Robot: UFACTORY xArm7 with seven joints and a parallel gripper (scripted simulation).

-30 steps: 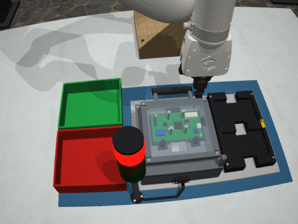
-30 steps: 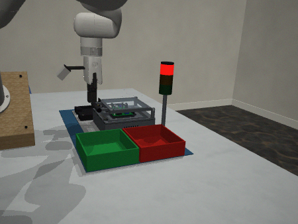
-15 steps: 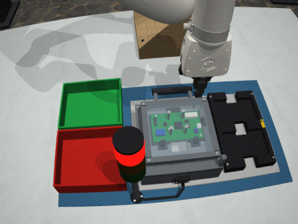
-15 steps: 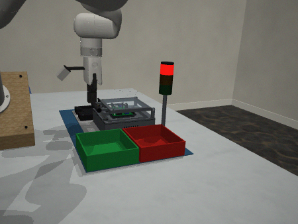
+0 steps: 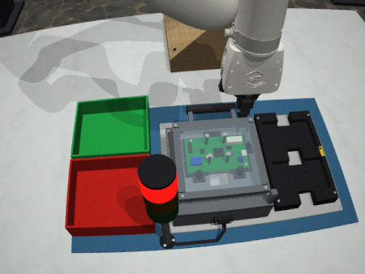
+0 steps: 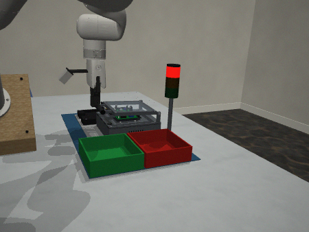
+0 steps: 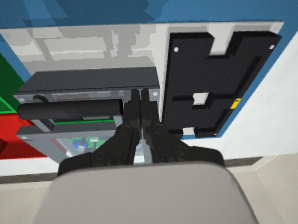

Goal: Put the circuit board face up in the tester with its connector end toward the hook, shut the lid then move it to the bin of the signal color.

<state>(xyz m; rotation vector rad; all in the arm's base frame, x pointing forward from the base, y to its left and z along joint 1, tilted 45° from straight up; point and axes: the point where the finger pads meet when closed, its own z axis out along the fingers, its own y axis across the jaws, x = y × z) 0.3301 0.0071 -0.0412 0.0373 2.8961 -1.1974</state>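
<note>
The green circuit board (image 5: 216, 151) lies face up in the grey tester (image 5: 221, 170), under the clear framed lid (image 5: 219, 134). The lid's handle side looks lifted a little off the tester in the side view (image 6: 128, 106). The signal tower (image 5: 158, 182) shows red, also in the side view (image 6: 173, 73). My gripper (image 5: 244, 110) is shut and empty. Its tips stand low at the tester's far edge, just past the right end of the black handle (image 5: 211, 108), where the latch hook is. In the wrist view the tips (image 7: 141, 96) sit beside the handle (image 7: 70, 109).
The red bin (image 5: 107, 196) and green bin (image 5: 110, 126) stand side by side left of the tester, both empty. The black tray (image 5: 296, 156) lies empty to the tester's right. A wooden block (image 5: 195, 44) stands behind, at the arm's base.
</note>
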